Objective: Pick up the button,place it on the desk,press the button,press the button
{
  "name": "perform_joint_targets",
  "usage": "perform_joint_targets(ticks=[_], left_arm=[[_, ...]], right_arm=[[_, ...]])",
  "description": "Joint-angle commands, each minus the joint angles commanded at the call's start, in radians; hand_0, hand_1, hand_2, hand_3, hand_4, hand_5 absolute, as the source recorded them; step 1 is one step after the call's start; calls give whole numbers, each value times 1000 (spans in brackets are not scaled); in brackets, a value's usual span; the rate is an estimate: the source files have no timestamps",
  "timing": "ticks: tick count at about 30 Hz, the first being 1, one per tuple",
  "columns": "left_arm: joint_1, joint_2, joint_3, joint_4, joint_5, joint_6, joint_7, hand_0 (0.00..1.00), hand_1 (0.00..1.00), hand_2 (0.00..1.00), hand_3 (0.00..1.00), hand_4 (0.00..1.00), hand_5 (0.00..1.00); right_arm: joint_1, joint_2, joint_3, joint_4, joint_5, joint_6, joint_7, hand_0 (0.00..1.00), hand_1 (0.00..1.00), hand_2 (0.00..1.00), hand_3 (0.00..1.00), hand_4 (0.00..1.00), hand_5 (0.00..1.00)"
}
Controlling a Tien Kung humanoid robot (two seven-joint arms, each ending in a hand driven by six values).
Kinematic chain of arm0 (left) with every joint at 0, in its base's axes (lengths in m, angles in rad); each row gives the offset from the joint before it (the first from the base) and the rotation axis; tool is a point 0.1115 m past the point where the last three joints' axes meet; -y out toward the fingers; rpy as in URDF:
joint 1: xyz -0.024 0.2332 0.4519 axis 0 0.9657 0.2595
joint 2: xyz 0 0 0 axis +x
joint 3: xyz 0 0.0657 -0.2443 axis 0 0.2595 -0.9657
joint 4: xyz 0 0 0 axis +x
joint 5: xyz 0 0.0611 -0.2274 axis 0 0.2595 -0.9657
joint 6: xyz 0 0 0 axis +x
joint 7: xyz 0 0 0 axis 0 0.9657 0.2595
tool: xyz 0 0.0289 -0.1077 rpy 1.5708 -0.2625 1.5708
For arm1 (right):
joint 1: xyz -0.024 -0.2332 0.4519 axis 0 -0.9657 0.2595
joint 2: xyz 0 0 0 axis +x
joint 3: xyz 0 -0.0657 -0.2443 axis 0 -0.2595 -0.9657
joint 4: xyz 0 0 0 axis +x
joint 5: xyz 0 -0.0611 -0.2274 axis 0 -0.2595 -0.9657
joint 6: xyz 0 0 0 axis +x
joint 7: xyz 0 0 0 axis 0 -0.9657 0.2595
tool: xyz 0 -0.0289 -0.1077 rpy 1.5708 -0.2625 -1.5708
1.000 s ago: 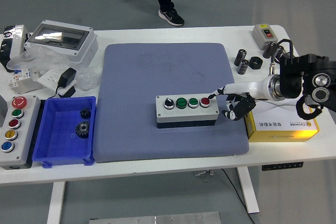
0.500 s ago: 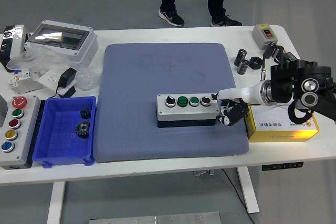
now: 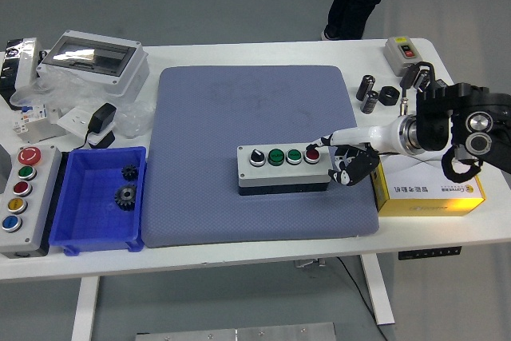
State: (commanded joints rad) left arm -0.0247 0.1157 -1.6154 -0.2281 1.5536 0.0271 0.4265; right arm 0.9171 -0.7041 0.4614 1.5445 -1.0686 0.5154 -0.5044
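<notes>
Pressing is done with one extended finger of the right hand (image 3: 349,159), other fingers curled, holding nothing; the button box (image 3: 284,167) lies on the blue mat (image 3: 239,109), so force should be straight down on the red button (image 3: 312,153).

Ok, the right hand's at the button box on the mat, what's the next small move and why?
Probably push the extended finger down onto the red button. The right hand sits at the right end of the button box, fingertip right at the red button's edge, other fingers curled. The box lies flat on the mat, so placing looks done and pressing remains.
</notes>
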Motion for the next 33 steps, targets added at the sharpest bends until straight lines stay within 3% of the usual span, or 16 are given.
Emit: perform_joint_targets(ticks=[20, 29, 33], left_arm=[[0, 0, 1, 1, -2, 1, -3, 665, 629, 554, 592, 610, 195], [6, 0, 1, 0, -3, 2, -1, 666, 629, 553, 592, 610, 197], [7, 0, -2, 0, 2, 1, 0, 666, 629, 553, 592, 610, 197]], right_arm=[[-14, 2, -47, -3, -6, -8, 3, 2, 105, 262, 977, 303, 2], [-70, -44, 144, 13, 3, -12, 40, 2, 101, 262, 966, 304, 2], [-135, -33, 255, 16, -50, -21, 43, 2, 101, 262, 966, 304, 2]])
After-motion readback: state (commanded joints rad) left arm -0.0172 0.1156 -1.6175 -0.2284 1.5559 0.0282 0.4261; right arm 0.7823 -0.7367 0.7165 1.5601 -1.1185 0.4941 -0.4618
